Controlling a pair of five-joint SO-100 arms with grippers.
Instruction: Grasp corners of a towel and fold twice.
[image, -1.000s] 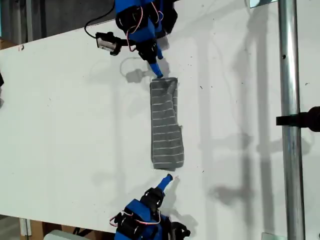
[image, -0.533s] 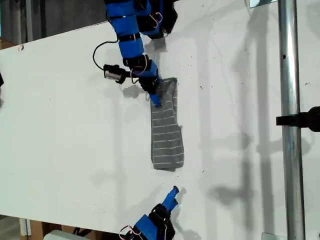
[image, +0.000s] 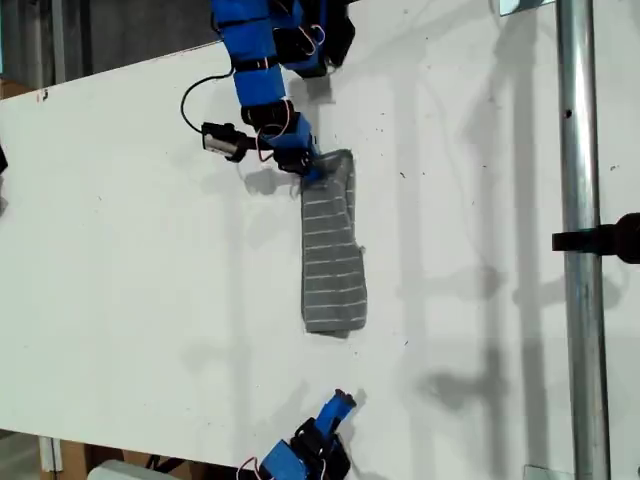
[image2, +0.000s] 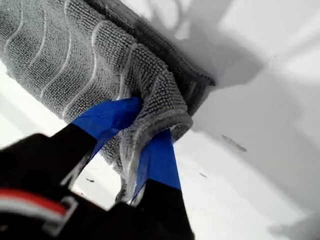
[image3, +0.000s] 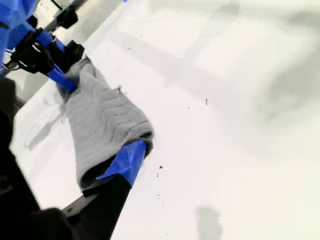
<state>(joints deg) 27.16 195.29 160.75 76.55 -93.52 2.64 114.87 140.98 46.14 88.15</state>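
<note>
Towel (image: 331, 250): grey cloth with thin white stripes, folded into a long narrow strip, lying on the white counter (image: 130, 250) near the middle of the exterior view and running from upper centre downward.

My first gripper (image: 308, 170): at the upper centre of the exterior view, at the strip's upper end. In the first wrist view its blue jaws are clamped on a bunched corner (image2: 165, 107) of the cloth, one jaw on each side of the fold, with that corner lifted slightly off the counter.

My second gripper (image: 338, 405): at the lower centre of the exterior view, apart from the strip's lower end, with bare counter between them. The second wrist view shows one blue jaw in front of the towel's near end; I cannot tell whether the jaws are apart or together.

Pole (image: 580, 250): a metal pole runs top to bottom at the exterior view's right, well apart from the towel.
</note>
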